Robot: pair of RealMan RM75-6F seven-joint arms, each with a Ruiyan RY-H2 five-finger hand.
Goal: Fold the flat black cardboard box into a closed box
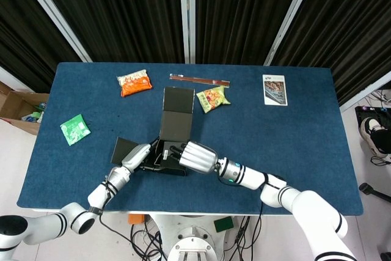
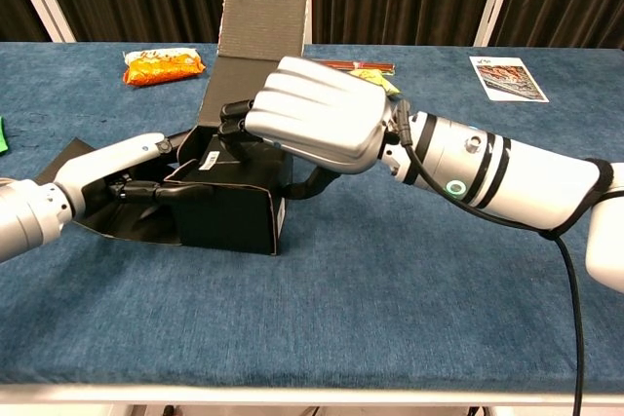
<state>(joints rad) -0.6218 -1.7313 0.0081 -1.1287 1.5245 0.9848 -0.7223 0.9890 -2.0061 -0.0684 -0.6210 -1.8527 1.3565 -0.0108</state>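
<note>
A blue-topped table (image 1: 293,126) stands before black pleated curtains (image 1: 122,10) on white floor.

No wording can be read anywhere in either view. The card (image 1: 274,90) at the far right of the bench (image 1: 305,132) carries print too small to make out. A small white label on the black box (image 2: 229,211) is blurred, as is the print on the snack packets (image 1: 134,82).
</note>
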